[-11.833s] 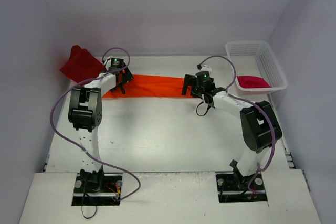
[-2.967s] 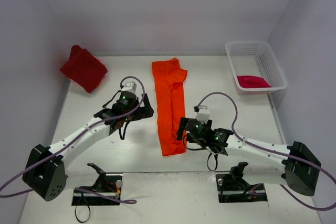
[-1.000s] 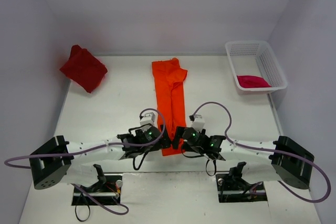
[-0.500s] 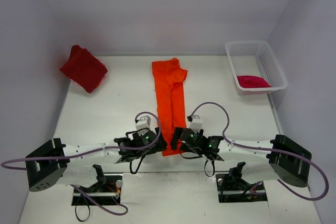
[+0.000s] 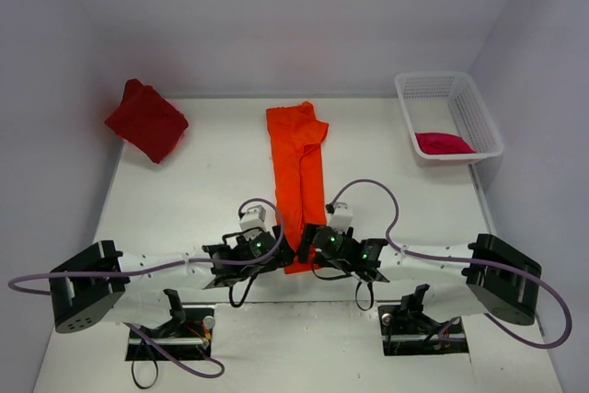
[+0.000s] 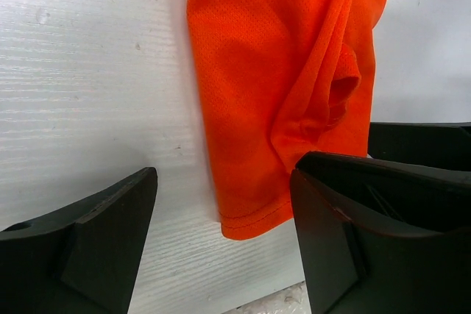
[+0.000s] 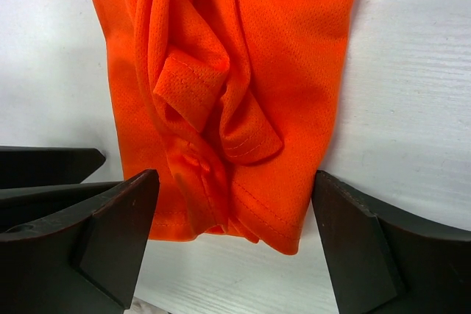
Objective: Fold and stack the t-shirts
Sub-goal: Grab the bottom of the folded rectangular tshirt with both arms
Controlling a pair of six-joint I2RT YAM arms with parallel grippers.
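Both arms have swung in low to the near end of the orange t-shirt (image 5: 296, 181), which lies as a long thin strip down the middle of the white worktop (image 5: 184, 190). A moment ago they were further apart. Now the left gripper (image 5: 279, 251) sits at one near corner and the right gripper (image 5: 311, 244) at the other. Each gripper is spread wide with the cloth edge between its fingers, and is not pinching it yet. This looks like the start of the next fold (most likely lifting the near end up and over to the far end).

The shirt is thin, soft cloth full of tiny holes, with a stitched hem along the bottom. Near that hem it is lumpy, with a sleeve or flap bunched up on top. The dark red t-shirt (image 5: 147, 121) sits as a flat bundle at the far left corner. The crimson-pink t-shirt (image 5: 444, 143) is in the white basket (image 5: 483, 126) at the far right.
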